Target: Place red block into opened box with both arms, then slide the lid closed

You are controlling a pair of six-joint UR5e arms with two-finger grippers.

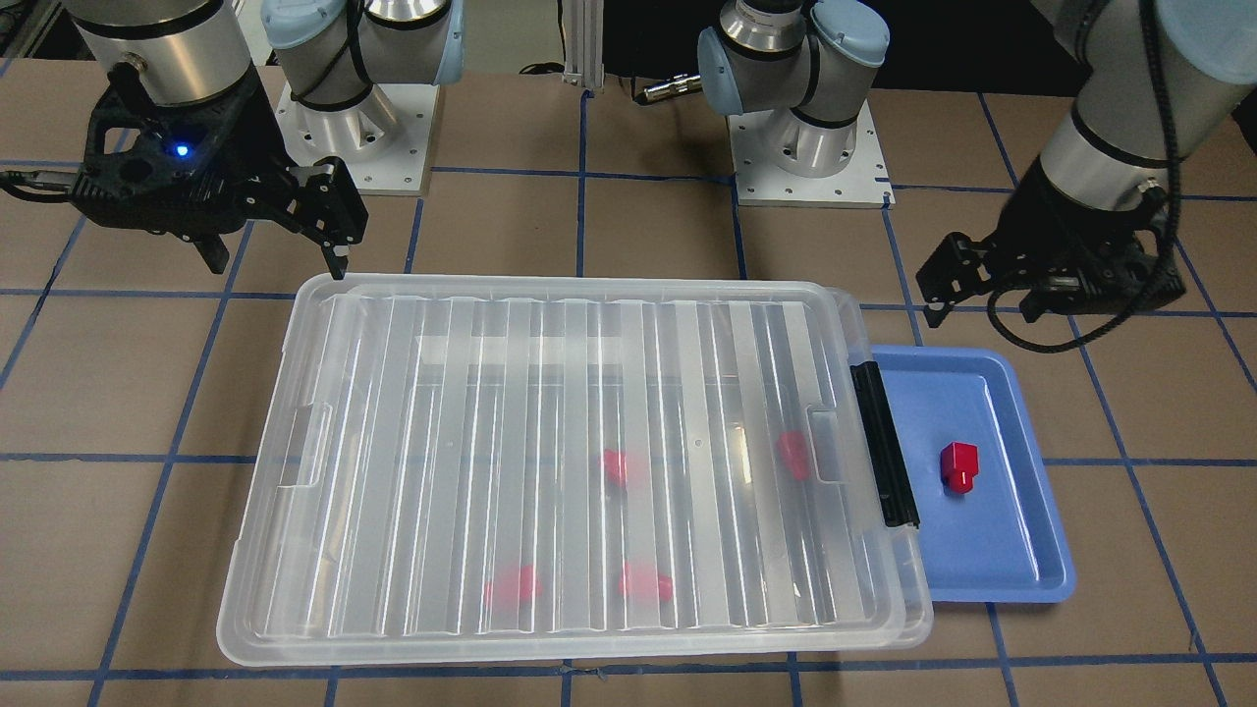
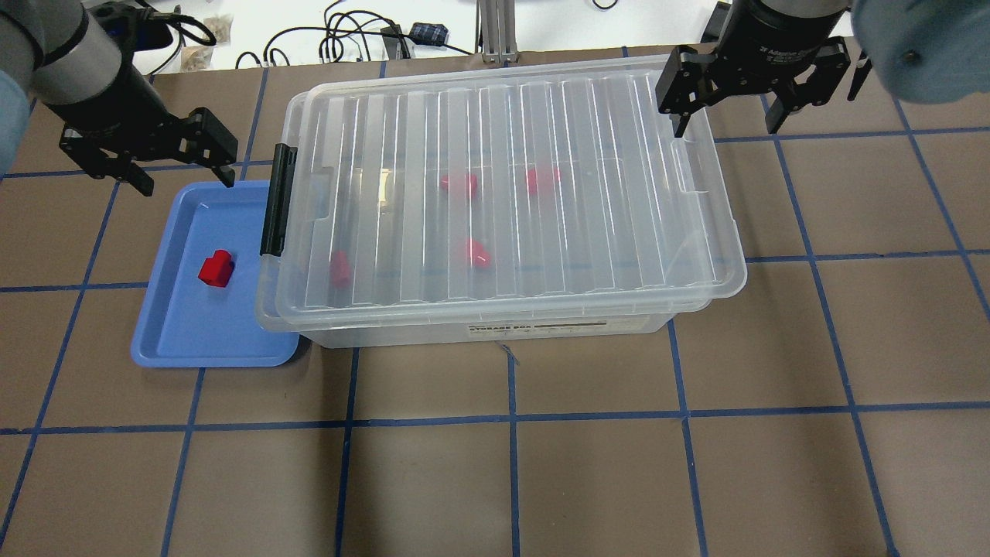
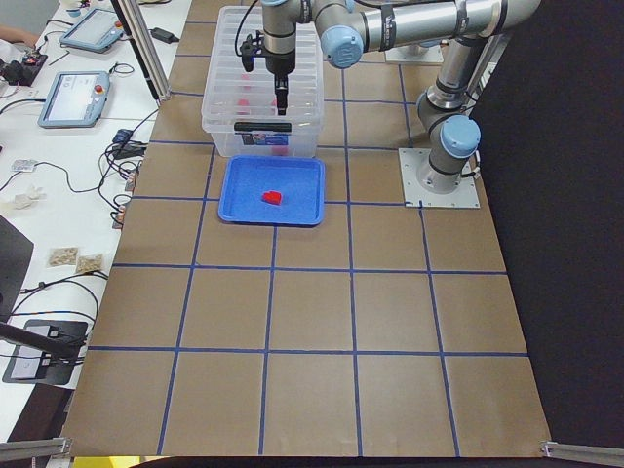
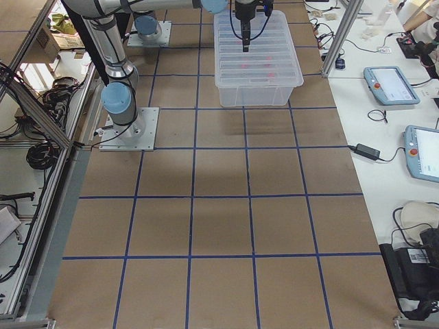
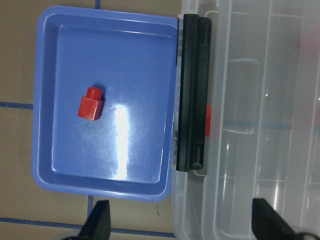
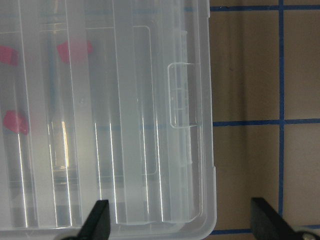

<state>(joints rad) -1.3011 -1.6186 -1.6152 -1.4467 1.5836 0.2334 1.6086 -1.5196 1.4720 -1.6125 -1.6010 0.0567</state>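
One red block lies in the blue tray. The clear box stands beside the tray. Its ribbed lid covers it, shifted slightly towards my right, and the black latch is at the tray end. Several red blocks show blurred under the lid. My left gripper hangs open over the tray's far edge, near the latch, holding nothing. My right gripper hangs open at the lid's far right corner, also empty.
The two arm bases stand on white plates behind the box. Brown table with blue grid lines stretches wide past both ends of the box. A white side table with cables and tablets runs along the far edge.
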